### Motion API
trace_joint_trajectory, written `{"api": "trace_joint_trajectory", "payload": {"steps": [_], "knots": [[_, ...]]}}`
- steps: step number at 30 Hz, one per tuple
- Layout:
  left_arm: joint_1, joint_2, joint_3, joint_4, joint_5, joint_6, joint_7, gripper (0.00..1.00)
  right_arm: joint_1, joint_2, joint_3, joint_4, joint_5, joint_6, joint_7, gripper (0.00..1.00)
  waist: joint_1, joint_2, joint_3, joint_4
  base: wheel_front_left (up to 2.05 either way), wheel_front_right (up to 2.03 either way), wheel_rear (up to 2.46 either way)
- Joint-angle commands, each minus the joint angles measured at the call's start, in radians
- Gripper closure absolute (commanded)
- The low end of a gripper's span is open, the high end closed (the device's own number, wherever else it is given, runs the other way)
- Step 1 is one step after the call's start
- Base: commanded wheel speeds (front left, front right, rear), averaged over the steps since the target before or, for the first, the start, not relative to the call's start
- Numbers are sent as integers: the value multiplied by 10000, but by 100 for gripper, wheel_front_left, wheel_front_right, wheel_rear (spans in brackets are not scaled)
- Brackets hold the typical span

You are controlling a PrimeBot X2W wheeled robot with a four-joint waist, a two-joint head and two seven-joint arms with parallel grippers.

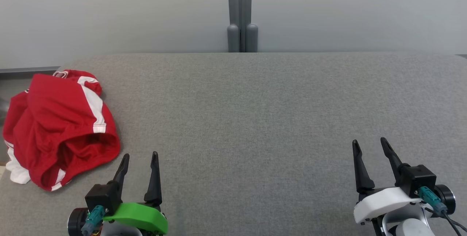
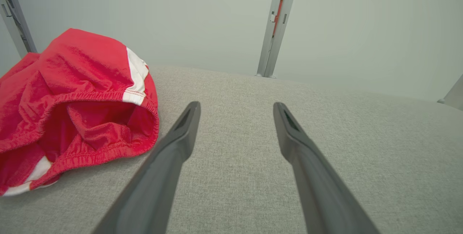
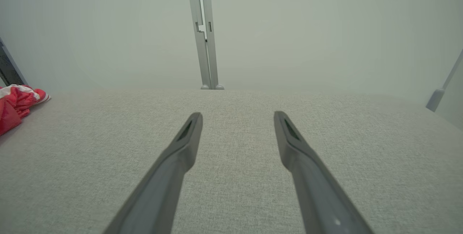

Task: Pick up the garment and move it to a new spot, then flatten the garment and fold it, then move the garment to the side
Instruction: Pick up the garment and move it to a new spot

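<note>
A crumpled red garment (image 1: pixel 60 126) with white stripes lies heaped at the left edge of the grey fabric table (image 1: pixel 255 119), partly hanging over that edge. My left gripper (image 1: pixel 140 155) stands open just right of the garment's near end, not touching it. In the left wrist view the garment (image 2: pixel 72 100) bulges to the left of the open left gripper (image 2: pixel 235 107). My right gripper (image 1: pixel 370 143) is open at the lower right, far from the cloth. From the right wrist a corner of the garment (image 3: pixel 18 103) peeks in at far left, beyond the empty right gripper (image 3: pixel 237 116).
A pale wall runs behind the table, split by a grey vertical post (image 1: pixel 240 13) at its far edge. The table's left edge (image 1: pixel 3 181) lies under the garment. Wide bare grey surface stretches between both grippers and to the back.
</note>
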Motion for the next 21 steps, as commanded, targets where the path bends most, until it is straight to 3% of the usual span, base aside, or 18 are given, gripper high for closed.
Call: {"api": "trace_joint_trajectory", "payload": {"steps": [1,21], "knots": [[-46,70,5,42,-115,-45,-3,0,83,-32,-20,-32,-71,1,-35,0,0,0,-4,309,0,0,0],[43,64,461,130,428,-178,-1,0,216,-33,181,-124,313,-1,-33,0,0,0,-144,3872,0,0,0]]}}
